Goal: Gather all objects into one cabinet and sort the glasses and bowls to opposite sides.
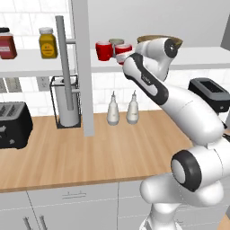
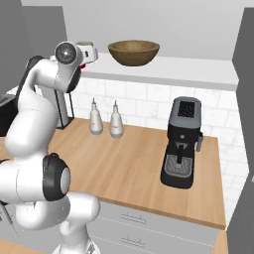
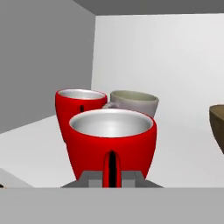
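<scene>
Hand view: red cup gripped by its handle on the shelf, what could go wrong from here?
1. The held red cup sits close in front of the other red cup and the grey-green cup; pushing forward may knock them.
2. The hand pinches only the thin handle, so the cup could twist or slip.

Two white shakers (image 1: 122, 108) stand side by side; coffee machine (image 2: 182, 143) well apart.
</scene>
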Robot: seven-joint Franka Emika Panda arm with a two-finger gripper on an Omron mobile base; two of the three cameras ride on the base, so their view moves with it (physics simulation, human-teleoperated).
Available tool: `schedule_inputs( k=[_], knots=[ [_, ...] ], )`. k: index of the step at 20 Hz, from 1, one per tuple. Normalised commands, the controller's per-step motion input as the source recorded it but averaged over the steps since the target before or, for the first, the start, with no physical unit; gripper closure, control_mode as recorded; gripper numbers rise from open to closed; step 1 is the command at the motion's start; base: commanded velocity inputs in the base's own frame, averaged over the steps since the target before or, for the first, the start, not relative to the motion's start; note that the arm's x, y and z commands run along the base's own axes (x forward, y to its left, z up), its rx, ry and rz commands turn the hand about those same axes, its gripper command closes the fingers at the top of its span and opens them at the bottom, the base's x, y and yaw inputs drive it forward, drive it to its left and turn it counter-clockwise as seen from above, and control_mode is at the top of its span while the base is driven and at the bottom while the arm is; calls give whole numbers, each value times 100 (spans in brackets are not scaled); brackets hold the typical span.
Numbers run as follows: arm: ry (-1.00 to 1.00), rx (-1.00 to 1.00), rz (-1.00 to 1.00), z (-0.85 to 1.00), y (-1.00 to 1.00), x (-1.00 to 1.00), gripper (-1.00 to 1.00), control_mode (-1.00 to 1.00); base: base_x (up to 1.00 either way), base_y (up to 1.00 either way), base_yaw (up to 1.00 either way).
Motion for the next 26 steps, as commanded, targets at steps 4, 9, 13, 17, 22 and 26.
schedule_inputs(
  k=[4, 9, 13, 17, 22, 26],
  knots=[
    [0, 4, -1, 0, 0, 48, 100, -100, 0, 0, 0],
    [0, 6, -1, -3, 0, 66, 100, -100, 0, 0, 0],
    [0, 7, 0, -10, 3, 52, 100, -100, 0, 0, 0],
    [4, 7, 0, -7, 1, 13, 100, -100, 0, 0, 0],
    [3, 1, 0, -8, 0, -17, 100, -100, 0, 0, 0],
    [0, 0, 0, -3, 0, -7, 100, -100, 0, 0, 0]
  ],
)
